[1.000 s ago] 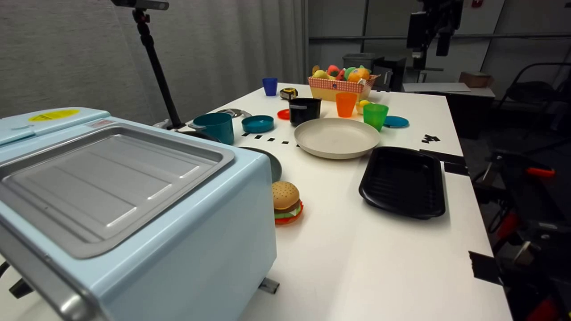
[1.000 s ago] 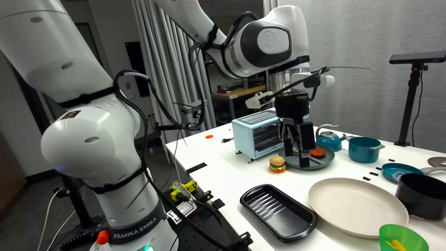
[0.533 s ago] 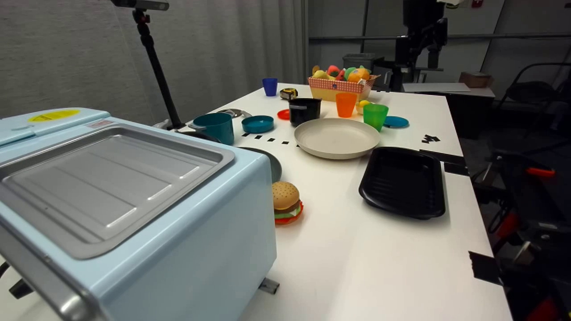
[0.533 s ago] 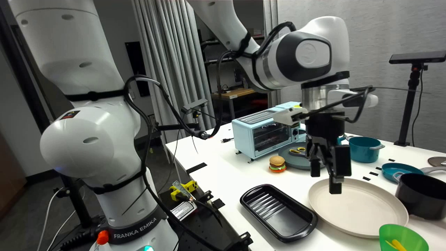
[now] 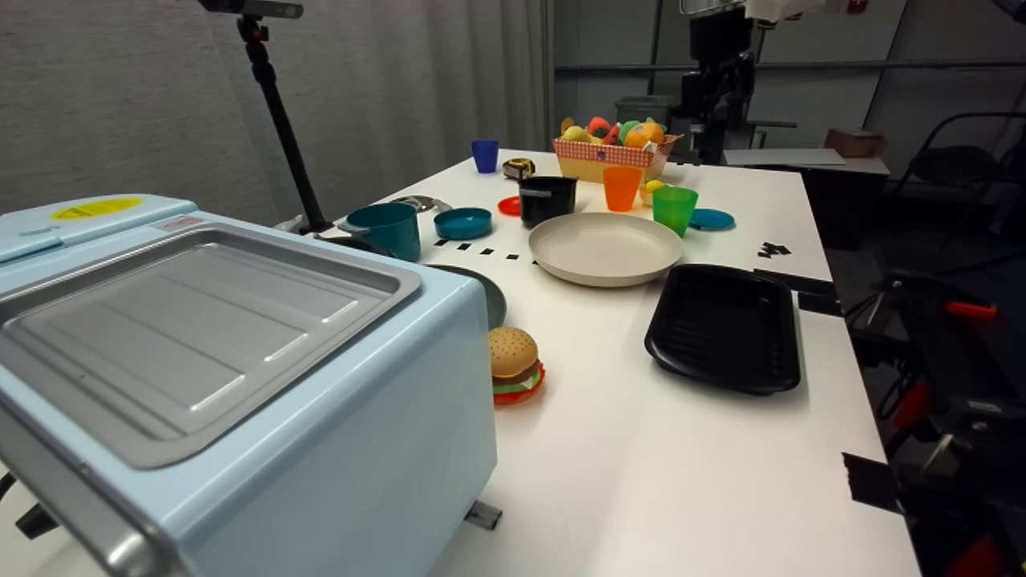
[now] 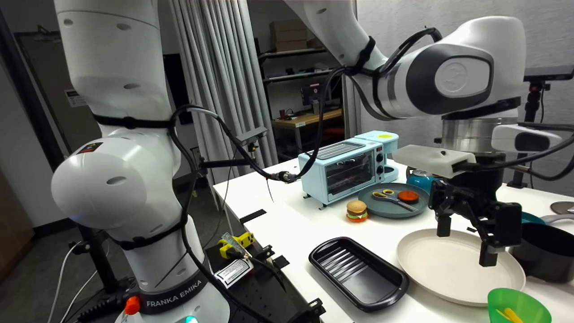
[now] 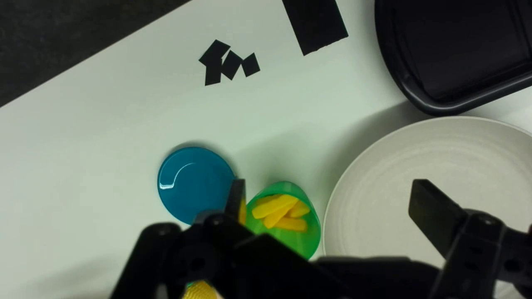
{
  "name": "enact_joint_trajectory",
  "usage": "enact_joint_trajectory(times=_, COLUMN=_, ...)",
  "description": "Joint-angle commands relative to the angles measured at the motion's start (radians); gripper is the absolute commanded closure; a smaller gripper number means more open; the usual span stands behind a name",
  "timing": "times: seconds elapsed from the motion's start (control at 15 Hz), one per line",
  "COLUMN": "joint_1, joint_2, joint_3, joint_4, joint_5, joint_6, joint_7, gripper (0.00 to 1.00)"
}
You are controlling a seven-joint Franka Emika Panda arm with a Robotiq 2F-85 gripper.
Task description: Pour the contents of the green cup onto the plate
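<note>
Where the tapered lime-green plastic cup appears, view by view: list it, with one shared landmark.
In an exterior view, cup: upper half, right of centre.
In an exterior view, cup: bottom right, cropped.
Wrist view, cup: below centre.
Shared landmark: round cream-white plate, beside it.

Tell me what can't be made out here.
Lime-green plastic cup: base cut off by picture's bottom edge, an exterior view.
Yellow sticks inside it: overlapping, exact count unclear, wrist view.
Round cream-white plate: cut off by picture's right edge, wrist view.
Round grey dish: mostly behind pale-blue toaster oven, an exterior view.
</note>
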Motion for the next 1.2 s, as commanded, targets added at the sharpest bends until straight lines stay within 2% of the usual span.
enact_joint_trajectory(times=0.0, joint_1=0.011, joint_2=0.000, joint_3=-0.010, joint_4=-0.002, joint_5=0.003, joint_6=-0.002, joint_7=-0.001, gripper=0.00)
enact_joint_trajectory(times=0.4, joint_1=0.013, joint_2=-0.001, joint_3=-0.009, joint_4=-0.005, joint_5=0.002, joint_6=-0.002, joint_7=0.000, gripper=0.00)
enact_joint_trajectory(times=0.67, joint_1=0.012, joint_2=0.047, joint_3=-0.013, joint_4=0.025, joint_5=-0.016, joint_6=0.004, joint_7=0.000, gripper=0.00)
enact_joint_trajectory(times=1.13, joint_1=-0.025, joint_2=0.173, joint_3=-0.013, joint_4=0.133, joint_5=0.007, joint_6=-0.028, joint_7=-0.150, gripper=0.00)
